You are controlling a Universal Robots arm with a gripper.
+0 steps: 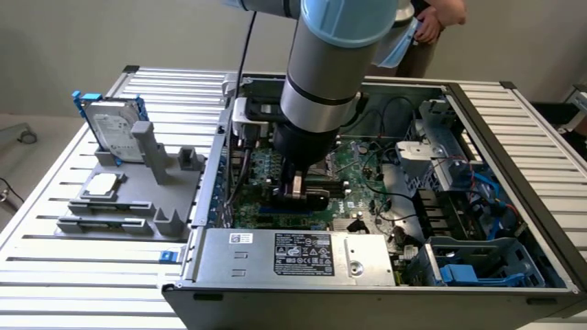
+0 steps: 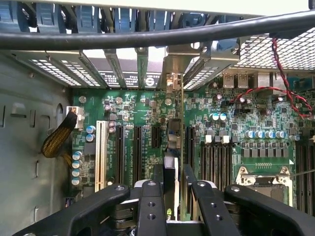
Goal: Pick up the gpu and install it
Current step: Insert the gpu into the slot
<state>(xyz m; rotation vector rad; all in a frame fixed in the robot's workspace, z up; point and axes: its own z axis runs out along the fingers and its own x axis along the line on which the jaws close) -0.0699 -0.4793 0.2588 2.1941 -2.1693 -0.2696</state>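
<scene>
**Card gripped upright over the motherboard slots**

Your grey and pale-blue robot arm [image 1: 321,75] reaches down into the open dark metal computer case [image 1: 504,172], which lies open side up on the slatted aluminium surface [image 1: 55,275]. The jaws are pinching the gpu [image 2: 172,140], a thin dark card that the wrist view sees edge-on. A black finger [image 2: 150,201] presses each flat face, and the card stands upright between them.

The card sits over the green motherboard [image 2: 133,113], in line with the long black expansion slots [image 2: 138,152]. Its silver metal bracket [image 2: 172,81] meets the row of openings in the case's rear wall. Its lower edge is probably at a slot, but the fingers hide that contact, so I cannot tell whether it is seated. The bare silver processor socket [image 2: 261,179] lies near the card.

On the exterior view's left, just outside the case, a grey moulded holder [image 1: 137,206] carries a silver hard drive in a blue frame [image 1: 115,127], standing upright. It also carries a small square silver chip [image 1: 103,182], lying flat. A silver power-supply box [image 1: 293,254] fills the case's near end. A person [image 1: 440,17] stands beyond the far edge.
</scene>
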